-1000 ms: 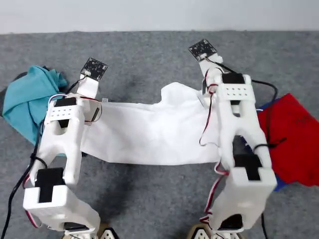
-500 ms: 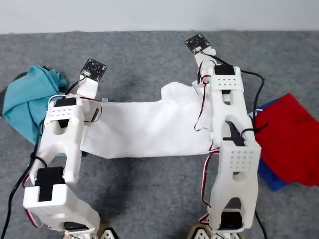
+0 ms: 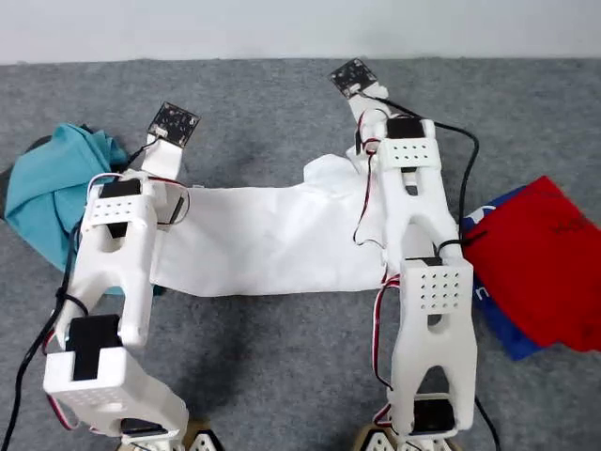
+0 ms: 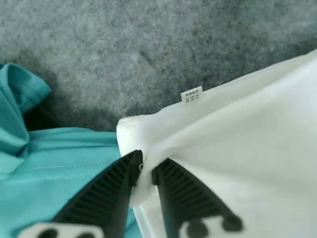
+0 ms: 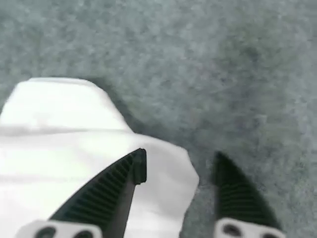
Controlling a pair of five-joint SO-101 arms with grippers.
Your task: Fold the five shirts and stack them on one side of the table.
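Observation:
A white shirt (image 3: 272, 240) lies spread across the middle of the grey carpet. My left gripper (image 4: 146, 166) is shut on its left edge, by a corner with a small label (image 4: 192, 94); in the high view it sits at the shirt's left end (image 3: 177, 199). My right gripper (image 5: 181, 166) is open over the shirt's far right corner (image 5: 74, 134), one finger above the cloth and the other above bare carpet. From above, that arm stretches over the shirt's right end (image 3: 374, 164).
A crumpled teal shirt (image 3: 52, 193) lies at the far left, just beside my left gripper (image 4: 59, 153). A red shirt (image 3: 540, 254) lies on a blue one (image 3: 502, 334) at the right edge. Grey carpet (image 3: 282, 366) stretches in front of and behind the white shirt.
The right arm has stretched farther back and shifted left, and the white shirt's right end has drawn in with it. The left arm has barely moved.

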